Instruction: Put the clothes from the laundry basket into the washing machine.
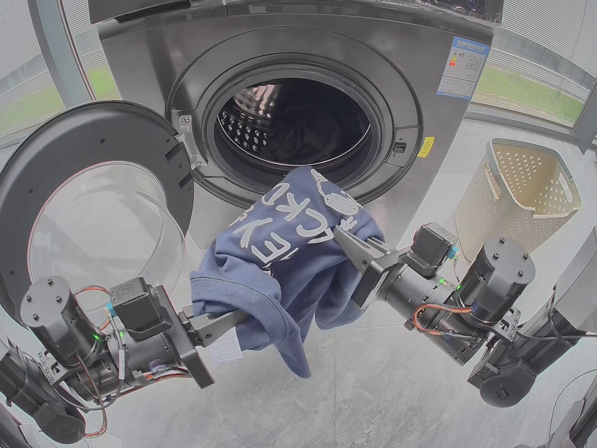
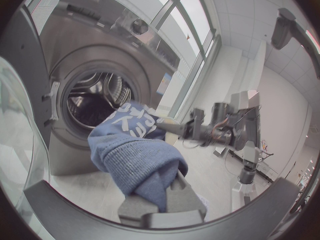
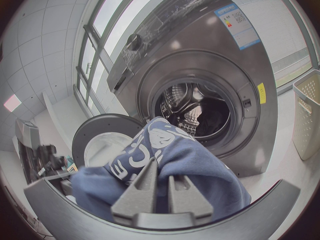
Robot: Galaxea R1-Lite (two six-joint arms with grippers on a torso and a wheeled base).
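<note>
The blue sweatshirt (image 1: 286, 250) hangs in the air just before the lower rim of the drum opening (image 1: 292, 126). Its top fold lies level with that rim and its loose tail droops toward the floor (image 1: 373, 399). The right gripper (image 1: 340, 231) is opening its fingers at the upper fold. The left gripper (image 1: 241, 316), lower and nearer the door (image 1: 93, 150), clamps the ribbed hem. The door stands swung fully open at the left of the washing machine (image 1: 143, 63), leaving the round mouth unobstructed. Dark clothes (image 1: 311, 135) lie deep in the drum with room above them. The laundry basket (image 1: 522, 194) sits on the floor by the machine's right front corner, well apart from the sweatshirt.
</note>
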